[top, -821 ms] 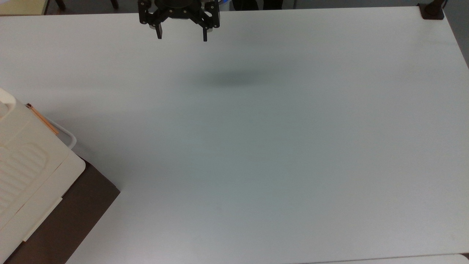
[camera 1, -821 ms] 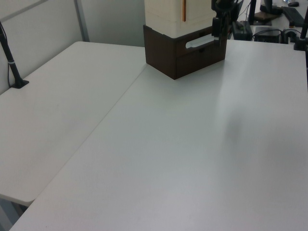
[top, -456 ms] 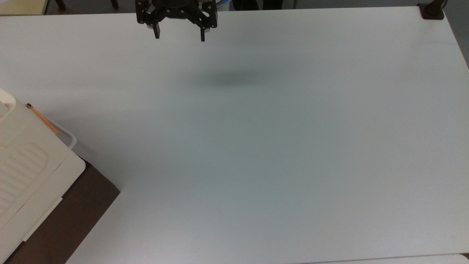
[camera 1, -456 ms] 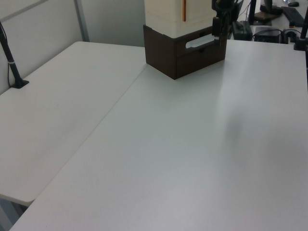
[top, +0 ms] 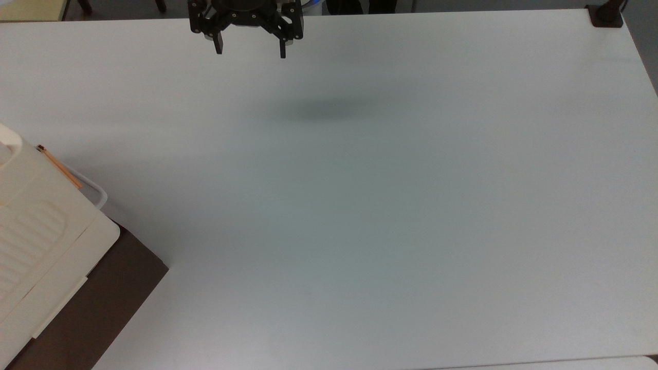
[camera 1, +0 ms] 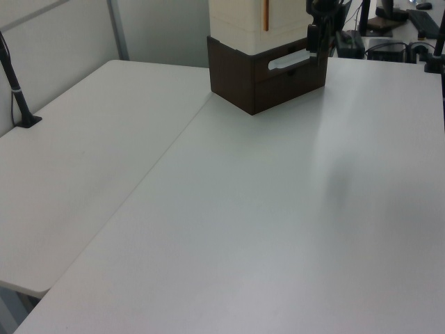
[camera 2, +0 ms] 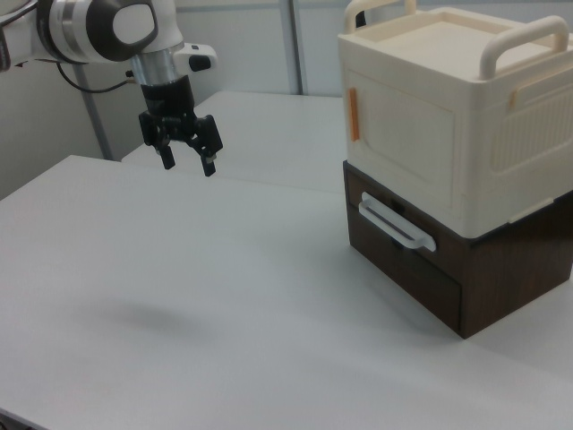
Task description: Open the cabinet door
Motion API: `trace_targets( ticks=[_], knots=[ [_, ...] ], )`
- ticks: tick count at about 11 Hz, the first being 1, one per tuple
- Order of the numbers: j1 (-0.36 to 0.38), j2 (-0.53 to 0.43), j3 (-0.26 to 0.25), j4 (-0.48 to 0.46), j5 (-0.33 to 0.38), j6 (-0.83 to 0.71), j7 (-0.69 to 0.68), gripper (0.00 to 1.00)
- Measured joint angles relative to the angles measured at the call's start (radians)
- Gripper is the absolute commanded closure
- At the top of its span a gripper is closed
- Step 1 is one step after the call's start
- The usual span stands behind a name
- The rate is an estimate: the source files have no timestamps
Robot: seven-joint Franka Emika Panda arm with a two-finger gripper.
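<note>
Gripper (camera 2: 187, 161) hangs high over the white table (camera 2: 224, 313), fingers wide apart, far from the cabinet door (camera 2: 403, 143).

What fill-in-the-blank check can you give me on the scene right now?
1. The pincer hangs above the table with its fingers ____.
2. The cabinet sits on a dark ____ drawer box.
3. The cabinet door is ____, flush with the front.
4. The strip along the door's edge is ____.

Missing: open; brown; closed; orange

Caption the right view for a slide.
Open claw hangs above the white table, apart from the cream cabinet stacked on a dark brown drawer unit.
</note>
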Motion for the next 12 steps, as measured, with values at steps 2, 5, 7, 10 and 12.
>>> trace_targets(
  ticks=[2, 5, 7, 10, 12],
  knots=[
    [0.000, 0.000, 0.000, 0.000, 0.000, 0.000, 0.000, 0.00],
    [-0.016, 0.010, -0.002, 0.008, 0.000, 0.000, 0.005, 0.00],
    [-0.064, 0.014, -0.004, 0.049, 0.000, 0.017, 0.048, 0.00],
    [-0.119, 0.031, -0.006, 0.089, -0.010, 0.150, 0.140, 0.00],
    [-0.141, 0.050, -0.006, 0.094, -0.040, 0.245, 0.230, 0.00]
  ],
)
